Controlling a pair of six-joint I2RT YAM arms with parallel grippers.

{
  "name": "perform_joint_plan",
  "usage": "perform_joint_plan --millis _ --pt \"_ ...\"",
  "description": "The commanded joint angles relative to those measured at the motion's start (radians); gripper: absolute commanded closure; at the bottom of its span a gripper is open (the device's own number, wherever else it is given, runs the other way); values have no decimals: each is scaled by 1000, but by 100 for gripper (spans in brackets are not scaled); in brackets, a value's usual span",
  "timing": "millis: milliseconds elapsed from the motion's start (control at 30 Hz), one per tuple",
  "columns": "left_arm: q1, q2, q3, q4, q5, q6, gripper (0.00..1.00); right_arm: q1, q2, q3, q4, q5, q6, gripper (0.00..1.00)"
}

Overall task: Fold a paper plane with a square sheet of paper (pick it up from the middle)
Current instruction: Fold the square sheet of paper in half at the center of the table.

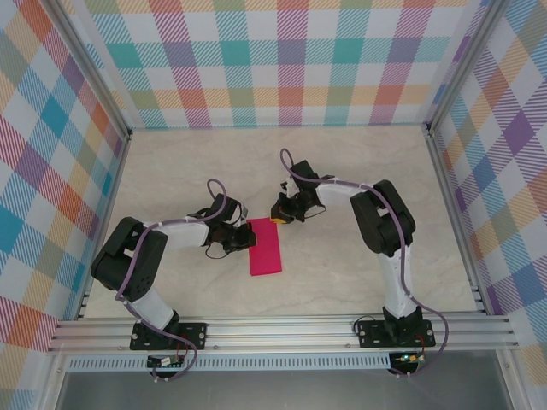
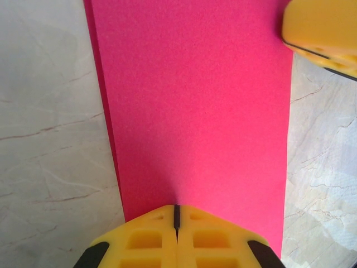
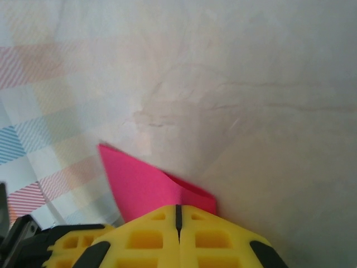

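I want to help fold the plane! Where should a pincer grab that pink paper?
Probably its raised far corner, coming from the side of the right pincer: elsewhere the folded pink paper lies flat on the table, with no lifted edge.

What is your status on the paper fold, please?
Left gripper jaws shut, at long edge of the pink sheet. Right gripper jaws shut, at its far corner. Sheet folded to a rectangle, lying on table. No obstruction seen.

Top external: high above the near edge of the table (image 1: 359, 171), facing down.
Left wrist: very close, facing down past the left end effector (image 2: 176, 215).
Right wrist: close, oblique, past the right end effector (image 3: 178, 215).
Shared: square sheet of paper (image 1: 265, 248), table centre.
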Motion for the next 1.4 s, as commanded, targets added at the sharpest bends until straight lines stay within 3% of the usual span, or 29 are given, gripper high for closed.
perform_joint_plan --millis 0,300,733,1100,1367 --pt "-7 65 -56 -131 -96 15 100 8 -82 -24 13 -68 8 95" --pt "-8 63 -47 -138 -93 17 100 10 -53 -123 77 -55 34 95" --pt "-8 72 -64 -120 -89 12 100 11 -40 -128 21 3 0 95" --pt "-8 101 -72 -99 -63 2 100 11 -139 -125 -13 -17 -20 94" --pt "-8 119 -66 -114 -90 8 100 18 -266 -265 54 -73 17 93"
